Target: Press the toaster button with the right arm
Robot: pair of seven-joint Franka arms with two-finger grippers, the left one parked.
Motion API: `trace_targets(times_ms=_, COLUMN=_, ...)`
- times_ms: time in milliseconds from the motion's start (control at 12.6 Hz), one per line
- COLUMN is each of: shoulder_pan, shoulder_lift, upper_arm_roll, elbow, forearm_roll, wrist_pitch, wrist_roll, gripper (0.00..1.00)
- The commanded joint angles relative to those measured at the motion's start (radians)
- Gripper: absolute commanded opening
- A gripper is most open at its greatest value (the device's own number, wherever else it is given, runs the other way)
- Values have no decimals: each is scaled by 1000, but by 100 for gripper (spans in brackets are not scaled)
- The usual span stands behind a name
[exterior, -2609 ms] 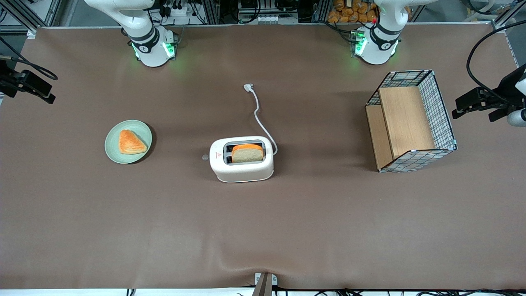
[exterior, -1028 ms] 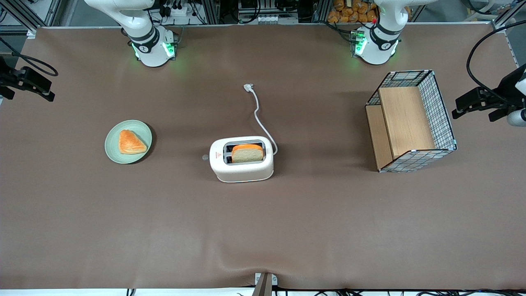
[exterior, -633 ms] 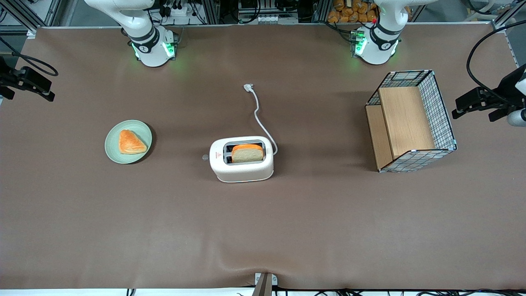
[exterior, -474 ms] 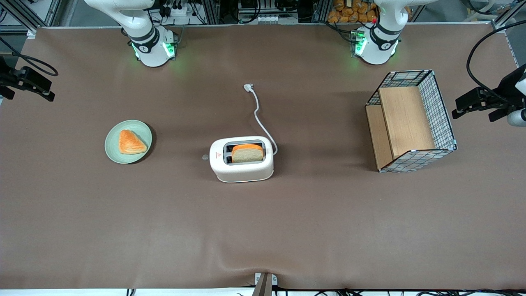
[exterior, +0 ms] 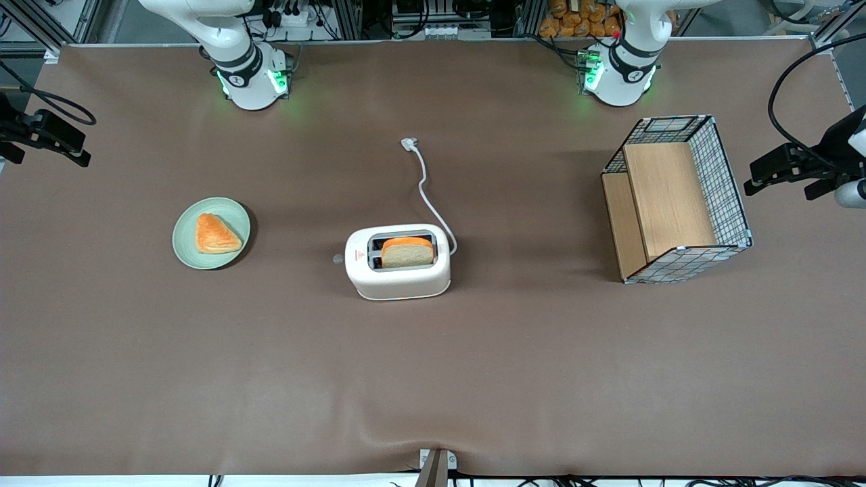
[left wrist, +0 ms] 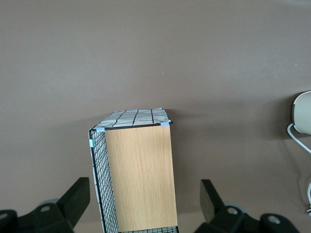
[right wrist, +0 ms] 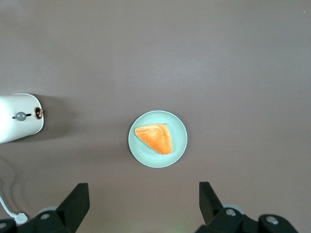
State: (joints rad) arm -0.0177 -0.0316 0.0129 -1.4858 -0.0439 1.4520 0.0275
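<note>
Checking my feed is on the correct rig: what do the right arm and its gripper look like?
The right arm is glossy white with a black band, its base lit green. The gripper, high above the green plate, has two matte black angular fingers spread open, on a body with round silver fittings. A black cable loops nearby.

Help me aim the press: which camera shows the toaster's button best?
The right wrist view: the button stands out against the toaster, seen at the left edge from the open claw high above the plate. The front view shows only a speck. The left wrist view shows no button.
</note>
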Motion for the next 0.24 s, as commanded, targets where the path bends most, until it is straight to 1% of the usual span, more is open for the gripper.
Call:
trace_targets(times_ms=0, shoulder_pan=-8, shoulder_lift=-4, upper_arm_roll=4, elbow=-2, forearm_roll=21, wrist_pitch=-5, wrist_roll=-17, gripper=100)
trace_targets(times_ms=158, shoulder_pan=-10, shoulder_lift=-4, upper_arm_roll=4, elbow=-5, forearm_roll=21, wrist_pitch=-5, wrist_roll=-17, gripper=100)
